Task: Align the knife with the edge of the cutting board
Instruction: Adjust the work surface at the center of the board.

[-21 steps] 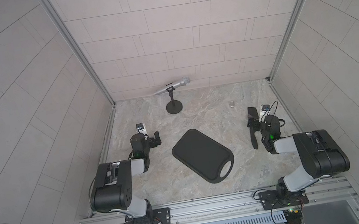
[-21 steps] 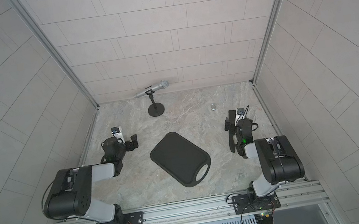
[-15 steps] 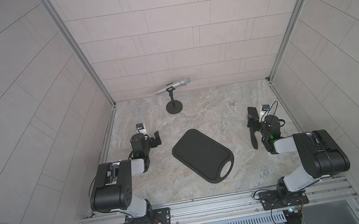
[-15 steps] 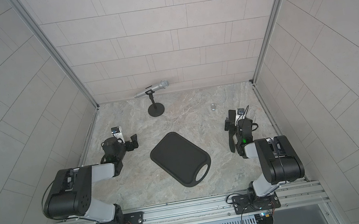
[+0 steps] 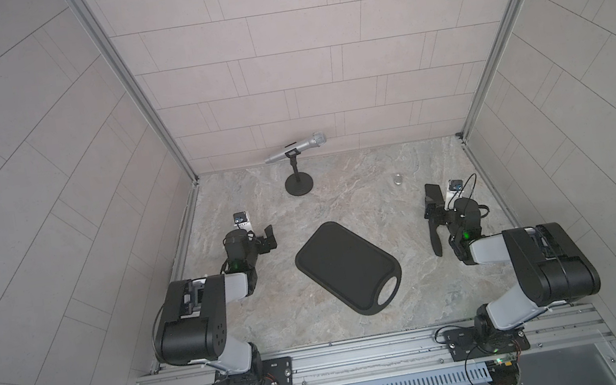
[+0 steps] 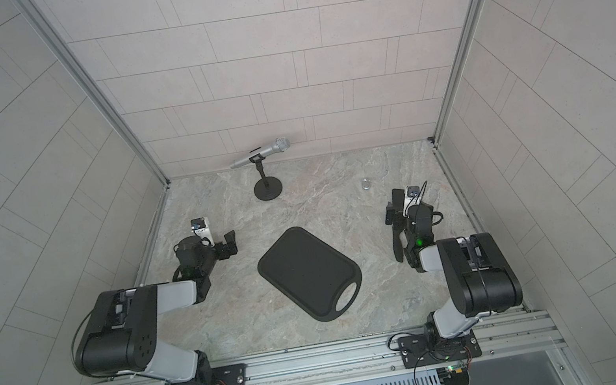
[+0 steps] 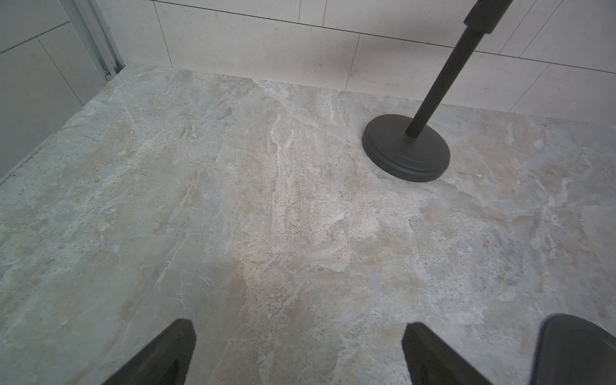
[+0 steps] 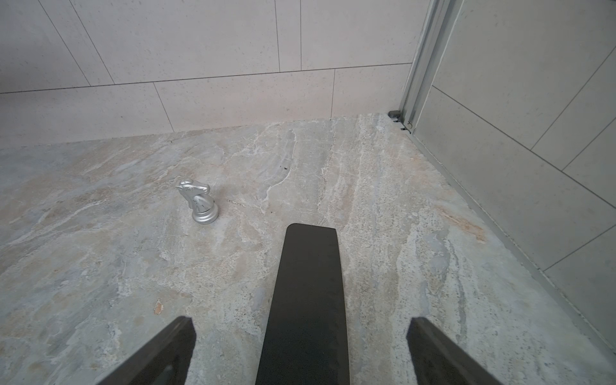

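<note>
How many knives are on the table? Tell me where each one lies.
1. The knife lies flat on the table's right side, apart from the cutting board, its blade between the fingers of the open right pincer. The arms may hide part of the table.

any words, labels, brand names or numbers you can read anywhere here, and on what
None can be read.
The knife, the cutting board, the microphone and the silver chess knight show no lettering.
Any print on the white camera boxes on the arms is too small to read.
</note>
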Controlling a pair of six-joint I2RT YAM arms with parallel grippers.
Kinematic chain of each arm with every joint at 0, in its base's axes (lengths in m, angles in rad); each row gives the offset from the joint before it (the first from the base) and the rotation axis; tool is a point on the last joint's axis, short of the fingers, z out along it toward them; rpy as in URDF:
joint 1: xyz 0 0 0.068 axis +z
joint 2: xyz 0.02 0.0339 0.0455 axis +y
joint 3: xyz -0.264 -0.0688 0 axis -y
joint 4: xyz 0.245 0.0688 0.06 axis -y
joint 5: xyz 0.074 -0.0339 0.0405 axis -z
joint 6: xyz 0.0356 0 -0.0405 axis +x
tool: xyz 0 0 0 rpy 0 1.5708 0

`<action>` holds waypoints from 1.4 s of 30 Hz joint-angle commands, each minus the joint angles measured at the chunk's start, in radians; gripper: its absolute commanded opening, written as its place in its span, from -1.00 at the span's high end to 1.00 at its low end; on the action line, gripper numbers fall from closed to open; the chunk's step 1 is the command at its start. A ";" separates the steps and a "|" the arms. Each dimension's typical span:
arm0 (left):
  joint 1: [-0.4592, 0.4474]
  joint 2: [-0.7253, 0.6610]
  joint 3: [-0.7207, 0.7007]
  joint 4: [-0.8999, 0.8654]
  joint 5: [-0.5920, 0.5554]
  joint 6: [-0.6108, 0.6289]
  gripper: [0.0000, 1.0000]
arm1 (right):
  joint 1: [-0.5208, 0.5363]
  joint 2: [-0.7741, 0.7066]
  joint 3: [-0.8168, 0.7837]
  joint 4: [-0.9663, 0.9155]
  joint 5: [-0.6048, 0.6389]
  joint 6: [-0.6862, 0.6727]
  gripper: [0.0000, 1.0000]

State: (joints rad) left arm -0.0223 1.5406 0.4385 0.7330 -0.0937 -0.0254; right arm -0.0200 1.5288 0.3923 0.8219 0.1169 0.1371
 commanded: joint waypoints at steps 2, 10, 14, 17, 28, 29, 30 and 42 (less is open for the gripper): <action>0.004 -0.005 0.008 0.002 0.009 0.012 -1.00 | 0.000 -0.013 0.000 -0.004 0.013 -0.011 -1.00; 0.002 -0.006 0.008 0.002 0.009 0.012 -1.00 | 0.000 -0.013 0.001 -0.005 0.015 -0.009 -1.00; 0.004 -0.009 0.017 -0.017 -0.004 0.005 -1.00 | 0.000 -0.013 0.000 -0.005 0.015 -0.009 -1.00; 0.005 -0.008 0.016 -0.014 -0.004 0.004 -1.00 | 0.000 -0.013 0.000 -0.005 0.015 -0.009 -1.00; 0.004 -0.011 0.014 -0.015 -0.003 0.004 -1.00 | 0.000 -0.014 -0.001 -0.005 0.015 -0.009 -1.00; 0.003 -0.012 0.016 -0.015 -0.006 0.004 -1.00 | 0.000 -0.014 0.000 -0.004 0.015 -0.011 -1.00; 0.004 -0.018 0.024 -0.036 -0.013 0.002 -1.00 | 0.000 -0.016 -0.003 -0.003 0.015 -0.011 -1.00; -0.046 -0.157 0.159 -0.383 -0.369 -0.105 -1.00 | 0.000 -0.240 0.098 -0.413 0.145 0.085 -1.00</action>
State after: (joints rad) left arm -0.0479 1.4288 0.5541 0.4904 -0.3290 -0.0875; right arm -0.0196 1.3399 0.4496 0.5789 0.2050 0.1719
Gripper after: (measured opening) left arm 0.999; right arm 0.998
